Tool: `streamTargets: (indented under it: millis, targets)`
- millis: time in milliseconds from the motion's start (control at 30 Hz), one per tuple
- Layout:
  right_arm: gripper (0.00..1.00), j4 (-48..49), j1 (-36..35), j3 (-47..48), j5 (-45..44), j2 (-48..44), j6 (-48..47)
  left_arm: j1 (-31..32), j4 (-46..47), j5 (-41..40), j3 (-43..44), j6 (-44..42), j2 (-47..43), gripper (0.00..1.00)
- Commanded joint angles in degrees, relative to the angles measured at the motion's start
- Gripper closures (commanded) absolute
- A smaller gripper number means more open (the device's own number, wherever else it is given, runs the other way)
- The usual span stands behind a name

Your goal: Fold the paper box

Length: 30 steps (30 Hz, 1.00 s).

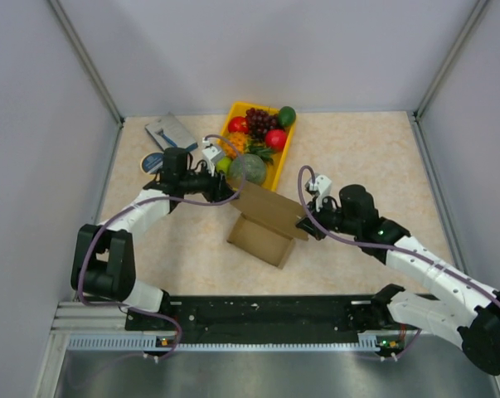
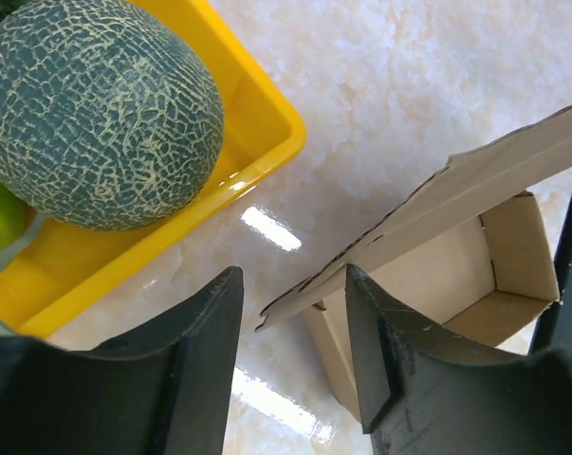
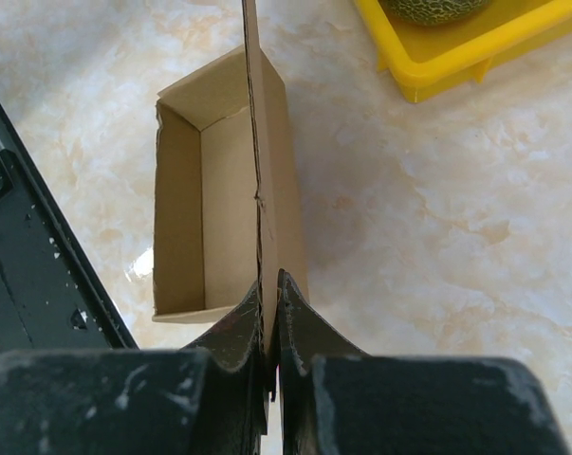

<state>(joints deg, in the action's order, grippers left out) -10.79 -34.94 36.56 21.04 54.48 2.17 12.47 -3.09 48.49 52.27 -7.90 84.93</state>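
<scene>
Plain brown thin cardboard paper box (image 1: 264, 222) half-formed mid-table, flap raised, right gripper (image 3: 270, 305) clamped on flap's right edge, left gripper (image 2: 291, 289) half open, empty, at flap's left corner

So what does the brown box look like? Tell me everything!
The paper box is plain brown thin cardboard, half folded: an open, empty bottom with short walls sits on the table, and one long flap with a jagged edge stands up. The right pincer pinches that flap. The left pincer is open at its other end.
</scene>
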Motion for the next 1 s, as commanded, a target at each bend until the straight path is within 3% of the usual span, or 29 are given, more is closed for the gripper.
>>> streamTargets:
  millis: [0,233,400,500,533,633,733,833,967]
  targets:
    - [1.00,4.5,1.0,3.3,1.2,1.9,0.1,0.0,1.6,3.9,-0.2,-0.8,-1.6,0.54]
    - [1.00,5.4,1.2,3.6,-1.9,3.3,2.6,1.1,1.9,-3.0,-2.3,1.8,-5.3,0.75]
    - [1.00,3.8,1.2,4.6,-5.4,4.7,6.1,6.2,2.6,-10.9,-4.8,7.7,-9.1,0.88]
    - [0.91,1.6,1.2,5.6,-6.9,4.5,8.0,9.3,6.1,-15.8,-8.3,10.4,-13.4,0.98]
    - [0.77,0.8,1.2,6.6,-7.2,4.4,8.5,9.8,6.7,-18.8,-9.3,11.0,-14.7,0.98]
    - [0.54,-6.8,1.2,10.4,-11.4,4.4,11.5,11.3,7.0,-23.2,-11.9,12.5,-19.3,0.99]
    - [0.39,-15.6,1.2,14.1,-15.3,4.0,14.3,14.3,6.7,-29.7,-13.4,13.3,-22.8,1.00]
    - [0.32,-25.8,1.2,18.5,-19.0,3.7,15.5,17.8,6.6,-36.4,-15.2,13.6,-25.7,1.00]
    - [0.32,-32.7,1.2,21.9,-20.9,1.0,11.6,18.9,7.1,-39.8,-17.6,13.5,-26.9,1.00]
